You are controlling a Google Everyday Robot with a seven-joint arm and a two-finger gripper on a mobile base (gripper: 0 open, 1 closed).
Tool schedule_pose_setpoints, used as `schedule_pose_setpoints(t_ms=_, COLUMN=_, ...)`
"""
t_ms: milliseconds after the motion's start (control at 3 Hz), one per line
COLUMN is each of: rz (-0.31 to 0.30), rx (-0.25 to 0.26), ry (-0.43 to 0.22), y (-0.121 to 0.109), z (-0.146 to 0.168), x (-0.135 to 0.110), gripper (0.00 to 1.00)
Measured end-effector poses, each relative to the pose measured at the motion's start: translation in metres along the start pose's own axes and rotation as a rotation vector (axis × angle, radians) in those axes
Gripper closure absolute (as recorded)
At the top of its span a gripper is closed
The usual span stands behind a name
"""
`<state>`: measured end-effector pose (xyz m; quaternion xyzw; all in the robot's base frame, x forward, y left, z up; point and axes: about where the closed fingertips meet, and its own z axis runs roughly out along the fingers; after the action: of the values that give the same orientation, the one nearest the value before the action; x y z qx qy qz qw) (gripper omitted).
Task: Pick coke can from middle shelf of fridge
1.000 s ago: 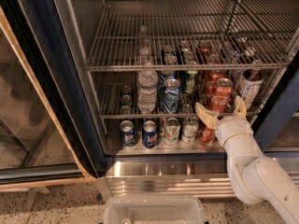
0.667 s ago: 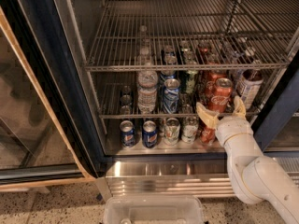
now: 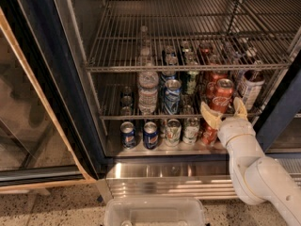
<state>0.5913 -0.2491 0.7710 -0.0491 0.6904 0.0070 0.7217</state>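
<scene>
My fingers have closed slightly since the last frames, but my gripper point(image 3: 222, 108) holds the same spot at the front rail of the middle shelf point(image 3: 117, 117). Its fingers are spread apart. The coke can point(image 3: 222, 92) stands between them, rising just above the hand. A white-labelled bottle point(image 3: 249, 86) sits close on the hand's right and the upper rack point(image 3: 141, 68) runs overhead. The fridge point(image 3: 56, 74) is open on my side of the rail.
</scene>
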Motion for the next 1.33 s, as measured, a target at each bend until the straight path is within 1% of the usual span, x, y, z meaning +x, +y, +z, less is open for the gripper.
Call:
schedule_pose_setpoints(t_ms=333, rz=-0.003, rx=-0.007, ry=0.004, y=-0.001, z=0.005, x=0.0, gripper=0.34)
schedule_pose_setpoints(t_ms=667, rz=-0.031, rx=-0.032, ry=0.017, y=-0.003, z=0.022, x=-0.004, gripper=0.33)
schedule_pose_setpoints(t_ms=1333, rz=-0.037, rx=-0.03, ry=0.022, y=-0.005, z=0.026, x=-0.004, gripper=0.33)
